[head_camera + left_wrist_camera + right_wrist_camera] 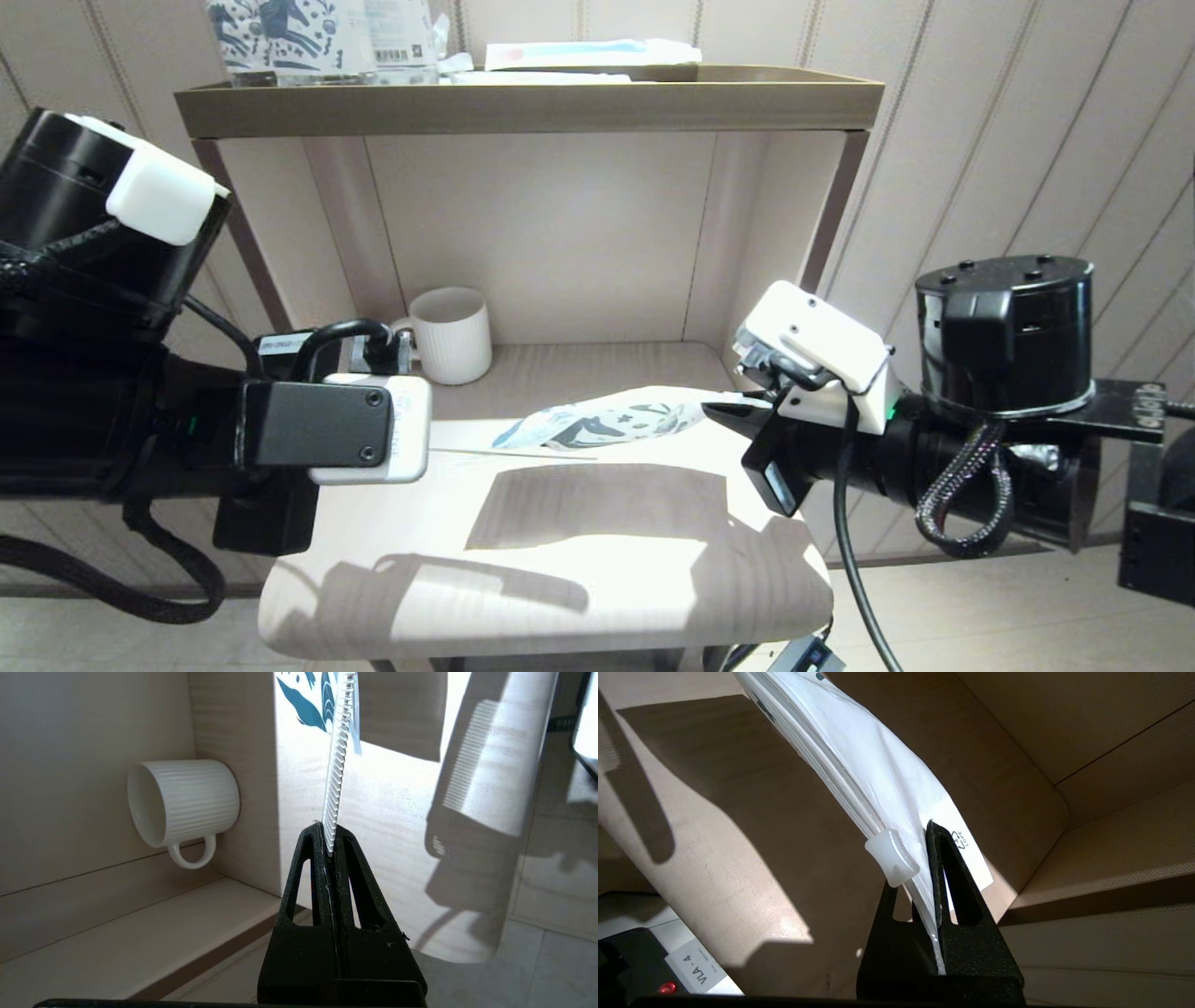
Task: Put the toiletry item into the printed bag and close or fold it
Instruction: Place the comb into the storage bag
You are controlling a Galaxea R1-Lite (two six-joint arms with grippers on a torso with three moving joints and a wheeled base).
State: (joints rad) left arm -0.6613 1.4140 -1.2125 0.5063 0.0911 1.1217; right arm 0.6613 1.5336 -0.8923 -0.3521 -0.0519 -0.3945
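The toiletry item, a slim white comb (337, 770), sticks out of my left gripper (329, 842), which is shut on its toothed end. In the head view the comb (523, 455) is a thin line just above the table, pointing toward the printed bag (616, 420). That bag is white with a teal horse print and hangs slightly sagging in the air. My right gripper (739, 409) is shut on the bag's right end. The right wrist view shows the bag (873, 765) pinched between the jaws, with its translucent zip slider (892, 856) at the fingertips. The comb tip is close to the bag's left end.
A white ribbed mug (453, 334) stands at the back left of the cubby. Above, the shelf top (523, 105) carries upright horse-printed packs (280, 37) and a blue-and-white flat packet (588, 53). The light wooden table (560, 588) extends toward me below both grippers.
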